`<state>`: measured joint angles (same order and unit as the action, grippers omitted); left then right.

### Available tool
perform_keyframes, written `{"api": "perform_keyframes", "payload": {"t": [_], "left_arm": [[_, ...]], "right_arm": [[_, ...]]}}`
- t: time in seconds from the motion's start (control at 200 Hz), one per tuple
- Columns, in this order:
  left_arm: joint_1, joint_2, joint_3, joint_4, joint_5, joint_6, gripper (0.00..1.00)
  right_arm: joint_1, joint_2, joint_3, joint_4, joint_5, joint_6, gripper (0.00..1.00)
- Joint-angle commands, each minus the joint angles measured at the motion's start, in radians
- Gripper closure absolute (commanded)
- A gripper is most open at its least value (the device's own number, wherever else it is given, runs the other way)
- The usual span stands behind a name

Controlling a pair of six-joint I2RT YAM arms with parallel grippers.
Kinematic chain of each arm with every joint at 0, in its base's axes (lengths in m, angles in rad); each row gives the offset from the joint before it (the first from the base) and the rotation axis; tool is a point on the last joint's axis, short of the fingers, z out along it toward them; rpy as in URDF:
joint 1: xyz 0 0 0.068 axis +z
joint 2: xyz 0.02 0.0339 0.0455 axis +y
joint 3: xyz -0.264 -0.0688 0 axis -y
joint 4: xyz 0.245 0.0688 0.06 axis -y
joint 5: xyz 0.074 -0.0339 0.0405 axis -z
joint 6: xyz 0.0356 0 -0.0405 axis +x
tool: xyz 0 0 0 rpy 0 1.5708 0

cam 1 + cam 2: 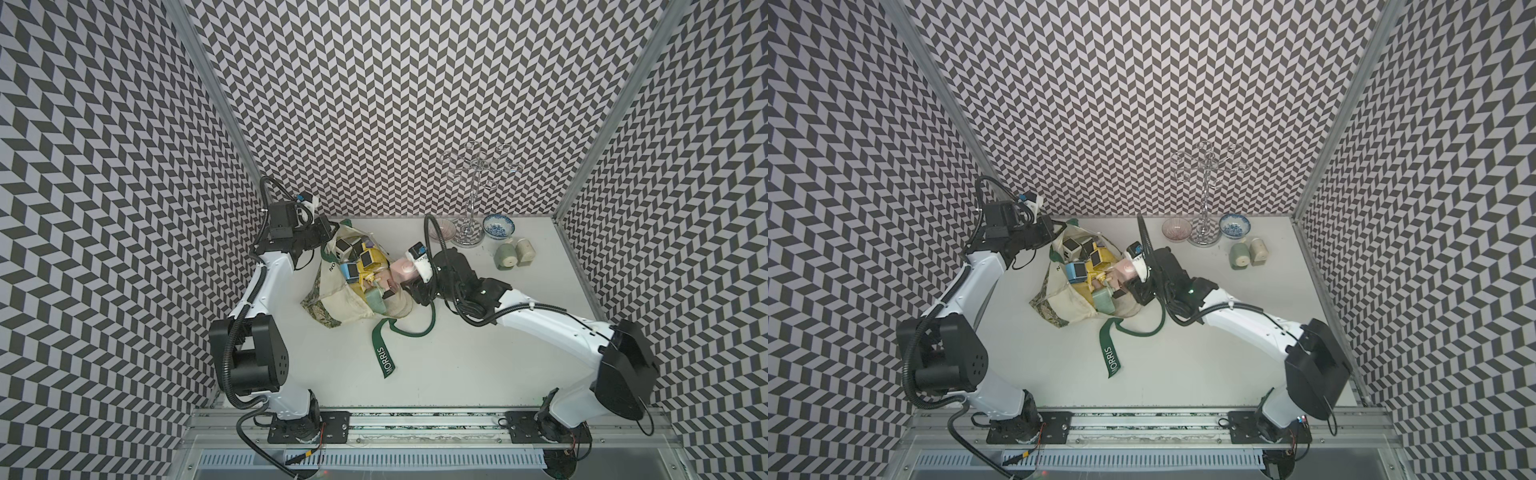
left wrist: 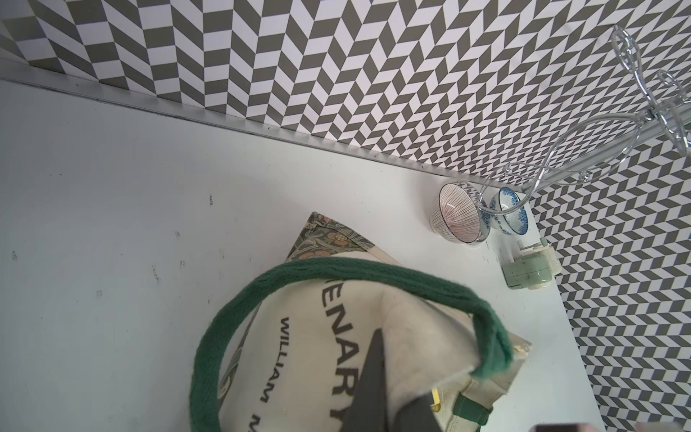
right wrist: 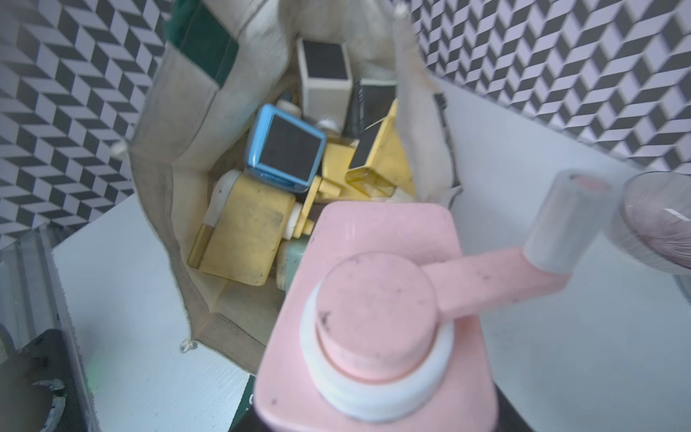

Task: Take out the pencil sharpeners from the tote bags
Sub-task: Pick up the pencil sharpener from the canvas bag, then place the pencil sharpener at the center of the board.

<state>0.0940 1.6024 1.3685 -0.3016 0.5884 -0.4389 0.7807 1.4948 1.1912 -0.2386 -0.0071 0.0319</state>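
The cream tote bag [image 1: 345, 307] lies on the table with its mouth open, and several pastel pencil sharpeners [image 1: 353, 266] are piled inside. My left gripper [image 1: 330, 232] is shut on the bag's far rim; in the left wrist view its dark fingers [image 2: 374, 374] pinch the canvas [image 2: 299, 355]. My right gripper [image 1: 409, 279] is shut on a pink pencil sharpener [image 3: 374, 318], held just outside the bag's mouth [image 3: 175, 149]. Its crank handle [image 3: 561, 224] sticks out sideways. A green sharpener [image 1: 506, 255] and a beige one [image 1: 524, 249] lie on the table at the back right.
A pink-striped bowl [image 1: 441, 229], a blue-patterned bowl [image 1: 498, 226] and a tall clear wire stand [image 1: 471, 199] stand along the back wall. A green strap lettered MORRIS [image 1: 384, 357] trails over the table toward the front. Patterned walls enclose three sides.
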Motion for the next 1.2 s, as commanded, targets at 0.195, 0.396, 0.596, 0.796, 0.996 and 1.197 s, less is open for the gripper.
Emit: {"api": "perform_keyframes", "payload": {"t": [0.195, 0.396, 0.596, 0.796, 0.996, 1.197], "left_arm": [[0.001, -0.038, 0.026, 0.107, 0.029, 0.004, 1.0], [0.004, -0.033, 0.027, 0.109, 0.042, -0.003, 1.0], [0.007, -0.039, 0.026, 0.11, 0.04, -0.002, 1.0], [0.006, -0.043, 0.026, 0.111, 0.04, -0.005, 1.0], [0.004, -0.049, 0.026, 0.111, 0.039, -0.003, 1.0], [0.004, -0.049, 0.027, 0.108, 0.037, -0.001, 1.0]], "right_arm": [[-0.25, -0.096, 0.091, -0.231, 0.032, -0.003, 0.69], [-0.354, 0.061, 0.252, -0.383, 0.039, -0.001, 0.69], [-0.392, 0.275, 0.429, -0.569, 0.074, -0.025, 0.68], [-0.426, 0.441, 0.549, -0.678, 0.104, -0.032, 0.68], [-0.455, 0.549, 0.63, -0.739, 0.113, -0.038, 0.67], [-0.481, 0.652, 0.71, -0.791, 0.131, -0.047, 0.67]]}}
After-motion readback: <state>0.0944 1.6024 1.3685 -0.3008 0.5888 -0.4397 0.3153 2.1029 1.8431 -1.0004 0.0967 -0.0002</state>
